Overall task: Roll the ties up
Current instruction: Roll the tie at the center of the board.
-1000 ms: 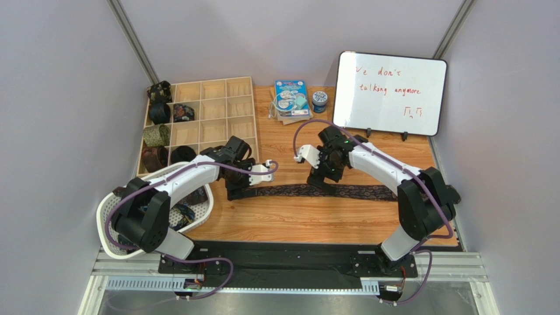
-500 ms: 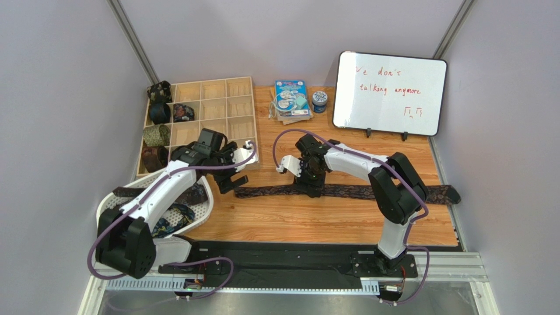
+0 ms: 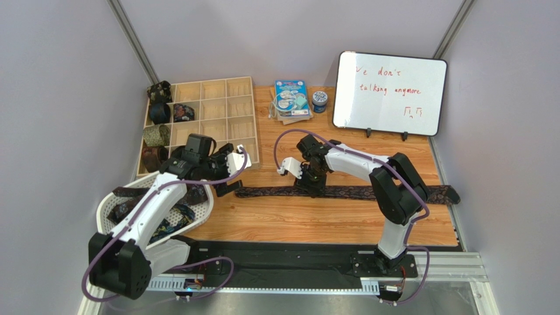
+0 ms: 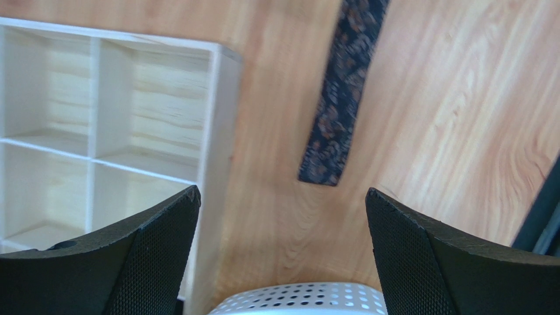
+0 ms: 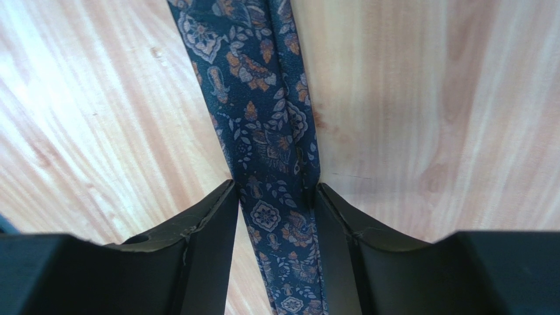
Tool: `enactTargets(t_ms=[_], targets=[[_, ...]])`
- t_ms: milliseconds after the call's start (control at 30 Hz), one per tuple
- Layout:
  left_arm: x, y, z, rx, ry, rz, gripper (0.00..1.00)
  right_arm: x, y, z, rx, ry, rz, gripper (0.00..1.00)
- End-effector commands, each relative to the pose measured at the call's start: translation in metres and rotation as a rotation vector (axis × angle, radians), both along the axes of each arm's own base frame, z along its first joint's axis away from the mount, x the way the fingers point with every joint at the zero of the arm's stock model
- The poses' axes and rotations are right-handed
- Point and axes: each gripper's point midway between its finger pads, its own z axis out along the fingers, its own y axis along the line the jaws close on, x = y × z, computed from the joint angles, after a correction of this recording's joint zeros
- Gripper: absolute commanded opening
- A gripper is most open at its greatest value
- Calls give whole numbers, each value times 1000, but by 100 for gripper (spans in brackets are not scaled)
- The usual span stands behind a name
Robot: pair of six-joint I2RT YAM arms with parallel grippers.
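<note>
Change: left jaws have let go of the tie [image 3: 368, 192] and risen; right jaws have shifted left along it.
Meaning: I judge no coil is started; the near end needs regrasping.
Left jaws: wide, holding nothing, above the tie's narrow end.
Right jaws: narrow, pinching the tie mid-length.
Tie: flat on the surface [image 3: 296, 223], stretched left to right across centre frame.
Tray [image 3: 204, 81]: upper left; rolled ties [image 3: 156, 135] in left compartments, the others bare.
Basket [image 3: 105, 207]: lower left; loose ties [image 3: 172, 216] inside.
</note>
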Motion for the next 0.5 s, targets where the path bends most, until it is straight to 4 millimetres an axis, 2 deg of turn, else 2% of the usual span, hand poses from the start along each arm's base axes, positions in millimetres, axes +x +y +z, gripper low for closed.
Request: enactTargets(t_ms=[0,67,300,333,467], targets=[[-16,-2,-15,57,81,-195,100,-18,3,11,44,56,9,48],[-12,-1,-29,85,96,-217,99,-20,4,12,45,75,8,42],[-3,3,-56,171,102,-314,96,-26,8,11,52,134,1,40],[0,3,-59,179,97,-326,96,-27,8,10,51,143,-3,40],[1,2,-70,212,110,-358,96,-24,12,16,65,152,-31,57]])
